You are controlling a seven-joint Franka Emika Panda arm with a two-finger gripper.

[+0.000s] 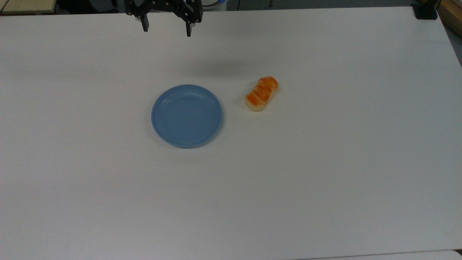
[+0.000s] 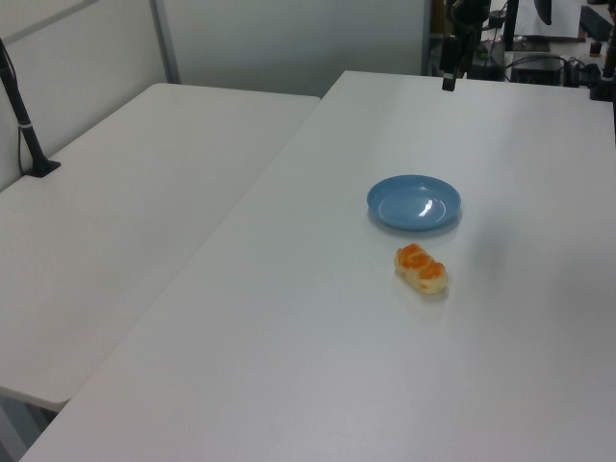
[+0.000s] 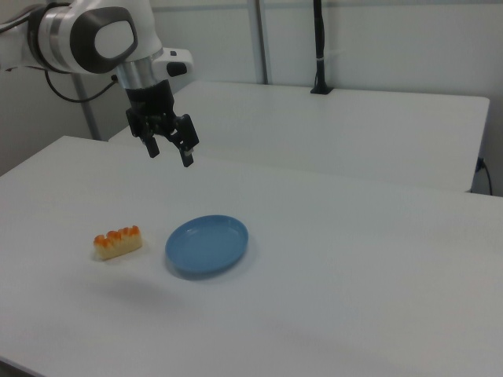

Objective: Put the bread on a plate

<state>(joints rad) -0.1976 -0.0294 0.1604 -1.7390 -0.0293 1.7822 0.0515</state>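
The bread [image 1: 261, 93], an oblong roll with an orange ridged top and cream sides, lies on the white table to the right of the plate in the top view, apart from it. The light-blue round plate [image 1: 186, 115] sits near the table's middle with nothing on it. My gripper [image 1: 166, 29] hangs open and empty high above the table at the top view's upper edge, well away from both. In the right view the gripper [image 3: 170, 153] hovers above and behind the bread [image 3: 118, 242] and plate [image 3: 207, 246]. The left view shows the bread [image 2: 422, 269] in front of the plate [image 2: 414, 202].
The white table [image 1: 325, 180] spreads wide on all sides. A second white table [image 2: 125, 212] adjoins it on the left view's left, with a black post [image 2: 24, 125] clamped to it. A black clamp [image 1: 426, 11] sits at the top view's upper right corner.
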